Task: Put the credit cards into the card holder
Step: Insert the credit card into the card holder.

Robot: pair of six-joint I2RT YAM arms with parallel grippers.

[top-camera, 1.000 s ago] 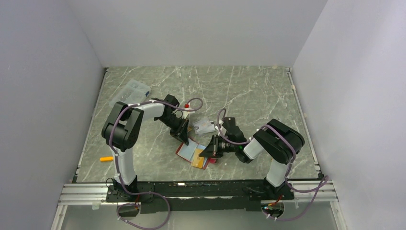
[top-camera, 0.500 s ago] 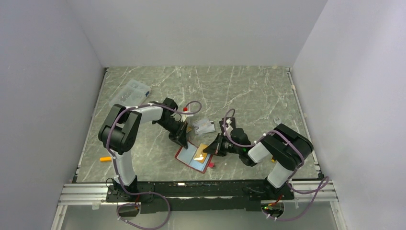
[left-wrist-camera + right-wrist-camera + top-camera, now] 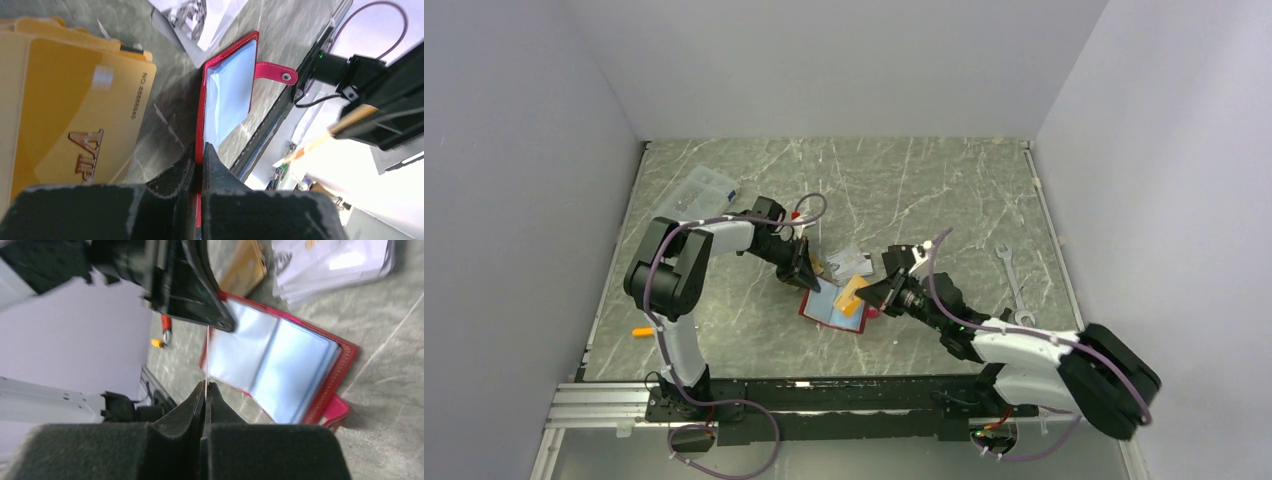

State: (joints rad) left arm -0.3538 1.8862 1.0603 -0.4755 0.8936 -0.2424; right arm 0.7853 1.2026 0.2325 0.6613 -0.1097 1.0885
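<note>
Nearest the arm bases, the right gripper [image 3: 876, 296] reached in over the open dark-red leather card holder [image 3: 832, 311], its two fingers pressed together on a thin gold-orange plastic credit card [image 3: 854, 296]. In the right wrist view that card [image 3: 206, 355] showed only as a fine edge rising from between the closed fingertips, above the holder's pale clear pockets [image 3: 272, 367]. The holder lay spread open on the grey-green marbled table [image 3: 944, 190], its red snap tab [image 3: 336, 410] sticking out on the side toward the right arm.

On the far-left edge of the card holder, the left gripper [image 3: 805, 276] stood with its fingers nearly together, clamped on the holder's red cover; the left wrist view showed the red edge [image 3: 200, 150] running straight down into the narrow slot between the two black fingers, with the clear pocket [image 3: 230, 97] and the snap tab [image 3: 276, 74] beyond.

Just past the card holder, away from the bases, lay a stack of gold-orange cards [image 3: 70, 115], the top one marked VIP, and beside them a small heap of silver-white cards [image 3: 852, 263], touching or nearly touching the holder's far edge.

Well to the left of the card holder a small orange-tipped object [image 3: 645, 331] lay on the table. Far beyond the holder, toward the back-left, sat a clear plastic box [image 3: 696, 192]. Well to the holder's right lay a silver metal spanner [image 3: 1012, 280].
</note>
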